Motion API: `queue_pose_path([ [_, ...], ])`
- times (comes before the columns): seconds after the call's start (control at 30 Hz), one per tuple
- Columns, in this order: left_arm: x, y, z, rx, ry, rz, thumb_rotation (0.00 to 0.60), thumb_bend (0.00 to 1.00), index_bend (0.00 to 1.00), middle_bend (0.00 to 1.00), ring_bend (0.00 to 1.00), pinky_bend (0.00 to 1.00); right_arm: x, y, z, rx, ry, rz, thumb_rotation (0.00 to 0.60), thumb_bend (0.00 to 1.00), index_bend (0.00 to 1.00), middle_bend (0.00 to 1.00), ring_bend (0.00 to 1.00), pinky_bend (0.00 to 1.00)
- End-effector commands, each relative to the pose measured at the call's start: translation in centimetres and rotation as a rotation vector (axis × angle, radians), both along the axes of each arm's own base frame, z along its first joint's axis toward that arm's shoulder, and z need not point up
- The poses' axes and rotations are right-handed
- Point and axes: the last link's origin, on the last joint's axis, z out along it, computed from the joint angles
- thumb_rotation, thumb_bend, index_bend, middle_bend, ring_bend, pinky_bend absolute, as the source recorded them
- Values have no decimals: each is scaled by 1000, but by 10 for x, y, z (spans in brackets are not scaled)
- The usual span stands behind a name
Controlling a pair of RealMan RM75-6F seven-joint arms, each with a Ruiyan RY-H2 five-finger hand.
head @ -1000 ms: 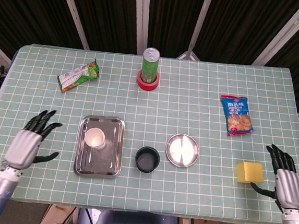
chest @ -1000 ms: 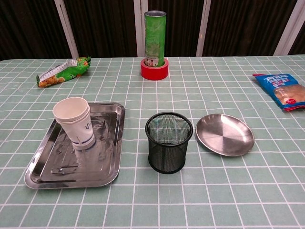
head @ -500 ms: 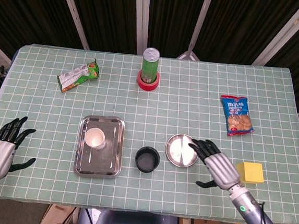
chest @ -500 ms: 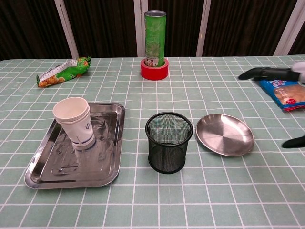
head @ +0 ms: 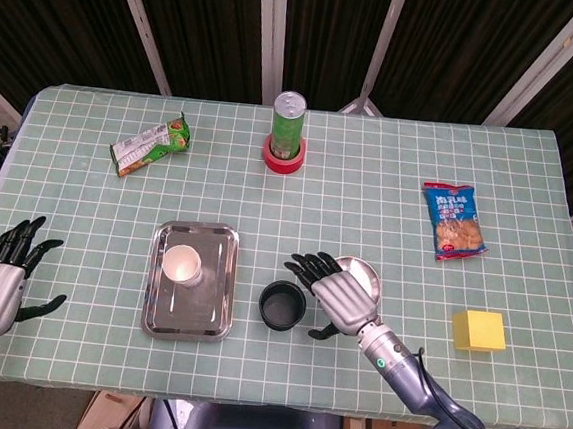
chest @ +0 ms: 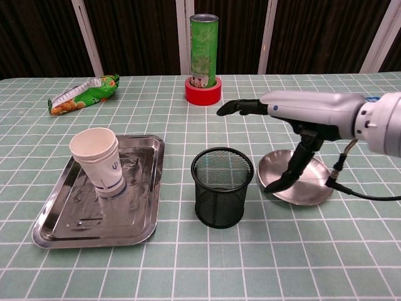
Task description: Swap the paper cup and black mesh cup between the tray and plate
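The white paper cup (head: 182, 264) (chest: 99, 158) stands upright on the steel tray (head: 211, 303) (chest: 138, 219). The black mesh cup (head: 283, 305) (chest: 220, 186) stands on the tablecloth between the tray and the round steel plate (head: 364, 273) (chest: 307, 185). My right hand (head: 338, 293) (chest: 301, 116) hovers open over the plate, just right of the mesh cup, fingers stretched toward it and thumb pointing down beside it. It holds nothing. My left hand (head: 0, 275) is open at the table's left front edge, far from the tray; the chest view does not show it.
A green can (head: 288, 126) (chest: 203, 44) stands in a red tape roll (head: 282, 158) (chest: 202, 91) at the back centre. A green snack bag (head: 151, 143) (chest: 83, 93) lies back left, a blue snack bag (head: 453, 222) right, a yellow sponge (head: 478, 330) front right.
My right hand has swept left from the table's right edge, across the plate, up to the mesh cup. My left hand drew back to the left edge and has stayed there.
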Motion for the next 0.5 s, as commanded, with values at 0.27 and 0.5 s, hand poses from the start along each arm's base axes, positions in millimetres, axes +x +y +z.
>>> queue_pose_path([
  [0.27, -3, 2, 2, 6, -18, 9, 600, 28, 239, 0, 0, 93, 19, -4, -24, -29, 24, 14, 600, 0, 15, 0, 82, 0],
  [0.5, -5, 2, 6, 25, -28, 15, 600, 31, 239, 0, 0, 93, 23, -7, -33, -68, 74, 35, 600, 0, 46, 81, 189, 56],
])
